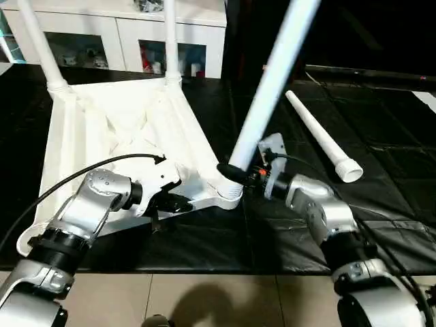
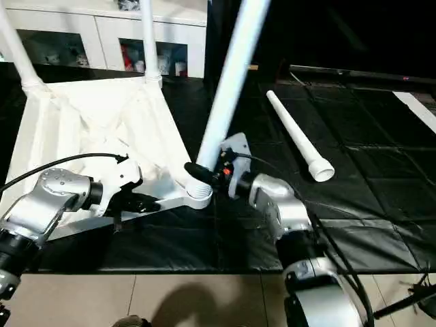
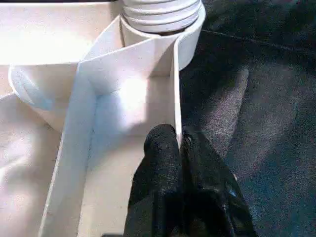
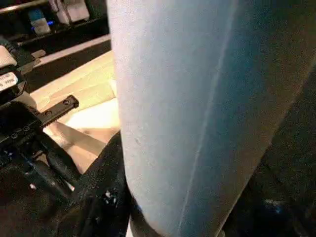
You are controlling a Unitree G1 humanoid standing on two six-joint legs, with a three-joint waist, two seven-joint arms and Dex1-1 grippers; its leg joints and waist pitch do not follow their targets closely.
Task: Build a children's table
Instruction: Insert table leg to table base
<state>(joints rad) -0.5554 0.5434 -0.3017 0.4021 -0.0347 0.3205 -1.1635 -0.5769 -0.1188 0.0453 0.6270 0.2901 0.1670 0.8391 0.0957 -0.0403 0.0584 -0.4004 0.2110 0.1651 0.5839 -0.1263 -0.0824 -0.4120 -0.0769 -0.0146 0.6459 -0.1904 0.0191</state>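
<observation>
White leg [image 1: 272, 82] apparently seated in corner socket [image 1: 228, 194].

White tabletop [image 1: 116, 129] upside down on mat, three legs [image 1: 272, 82] socketed, fourth leg [image 1: 320, 136] loose alongside.

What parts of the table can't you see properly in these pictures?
- Tops of the three standing legs: cut off by the top edge in both eye views.
- The tabletop's near-left corner: partly hidden behind the left forearm in the eye views.
- The leg's base in its corner socket: partly hidden by the right gripper.
</observation>
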